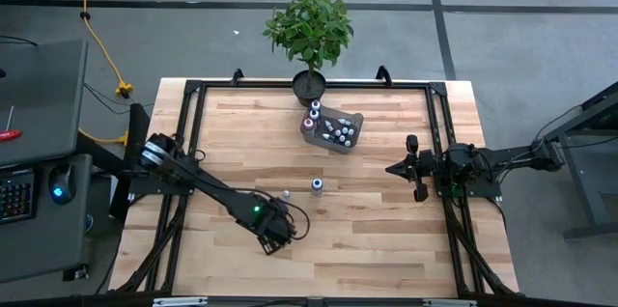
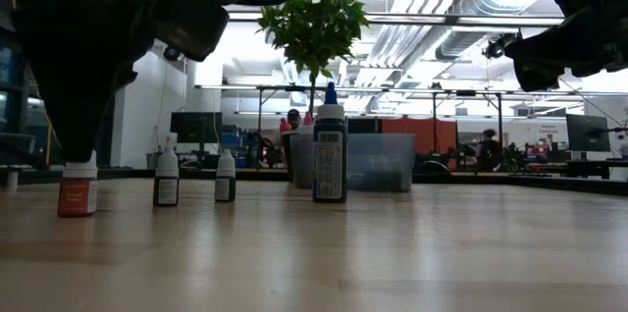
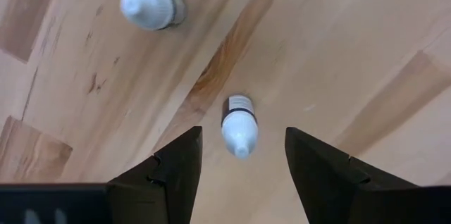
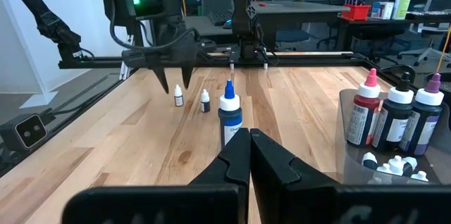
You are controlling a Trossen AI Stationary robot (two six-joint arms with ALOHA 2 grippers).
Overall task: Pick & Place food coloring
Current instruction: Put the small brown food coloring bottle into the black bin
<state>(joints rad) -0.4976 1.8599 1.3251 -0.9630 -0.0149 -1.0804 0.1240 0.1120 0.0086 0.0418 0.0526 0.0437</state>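
The food coloring is a set of tiny bottles. One whitish-capped bottle (image 3: 238,115) stands upright on the wooden table, right below my left gripper (image 3: 243,131). That gripper points down, open, one finger on either side of the cap and clear of it. In the low view the same bottle (image 2: 77,186) shows an orange label. Two more small bottles (image 2: 167,180) (image 2: 225,177) and a taller blue-capped one (image 1: 317,184) stand nearby. Several more sit in the clear bin (image 1: 346,143). My right gripper (image 1: 389,167) waits shut at the table's right side.
A potted plant (image 1: 309,32) stands at the far edge, just behind the bin. A black frame (image 1: 193,95) runs along the table's sides. Bare wood lies toward the near edge and between the loose bottles and my right arm.
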